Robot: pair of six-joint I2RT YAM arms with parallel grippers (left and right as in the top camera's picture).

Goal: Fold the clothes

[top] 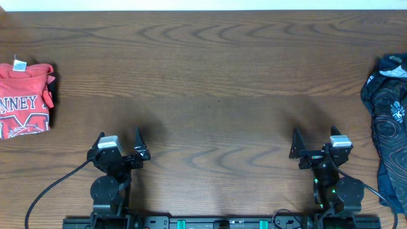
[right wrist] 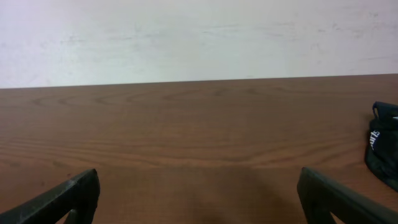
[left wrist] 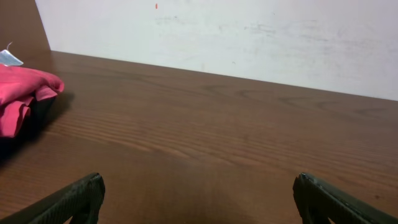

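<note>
The black cycling jersey (top: 389, 121) with thin wavy lines lies crumpled at the table's right edge; a corner of it shows in the right wrist view (right wrist: 384, 144). A folded red T-shirt (top: 24, 98) with white lettering lies at the left edge, also in the left wrist view (left wrist: 22, 96). My left gripper (top: 119, 138) is open and empty near the front edge, its fingers wide apart (left wrist: 198, 193). My right gripper (top: 313, 138) is open and empty near the front right, left of the jersey (right wrist: 199, 190).
The dark wooden table (top: 216, 83) spans the whole view. A white wall (right wrist: 199, 37) runs behind its far edge. Black cables (top: 51, 191) trail from both grippers at the front.
</note>
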